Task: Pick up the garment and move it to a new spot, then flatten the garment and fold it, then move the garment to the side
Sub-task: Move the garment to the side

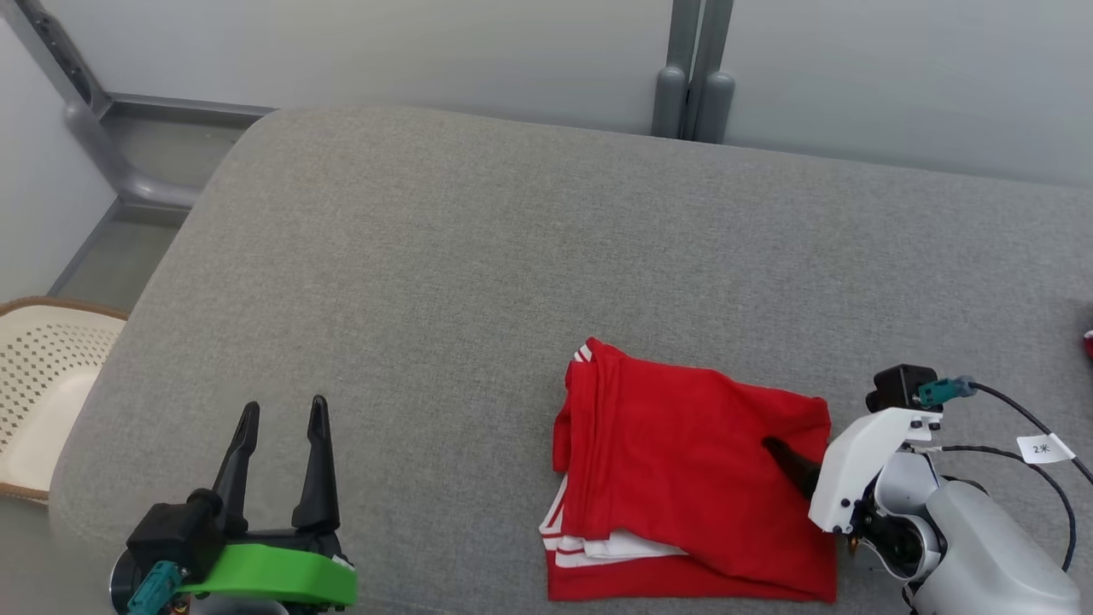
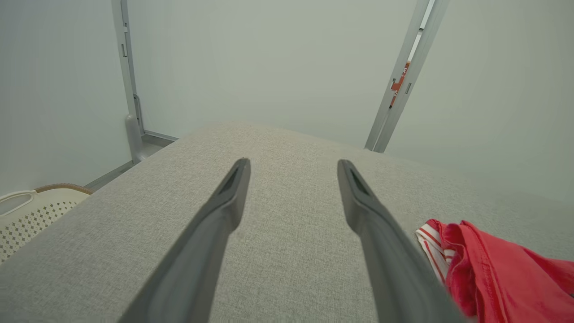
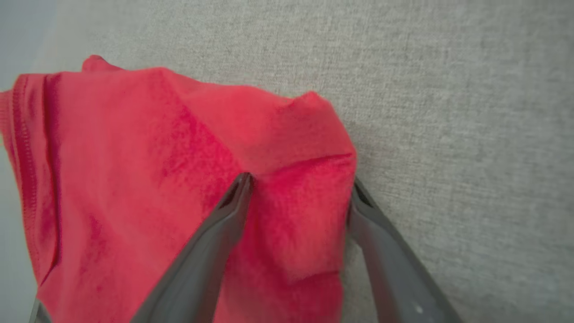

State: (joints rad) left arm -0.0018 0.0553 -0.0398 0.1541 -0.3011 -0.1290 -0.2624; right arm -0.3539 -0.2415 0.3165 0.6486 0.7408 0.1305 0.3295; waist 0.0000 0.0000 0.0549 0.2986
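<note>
A cream perforated basket point(image 1: 43, 376) stands left; right pincer point(image 3: 299, 180) spread astride a fold of the folded red garment point(image 1: 683, 461); left pincer point(image 2: 292, 162) apart.

My bench is a wide pad point(image 1: 512, 256) covered in grey woven fabric, with a rounded corner at its far left. The red garment point(image 1: 692, 478) lies directly on it, over to my right and close to the near edge. It is folded in layers into a rough rectangle, with white stripes showing along its left side. At the far right edge sits a small red scrap point(image 1: 1089, 343), perhaps on the pad too.
</note>
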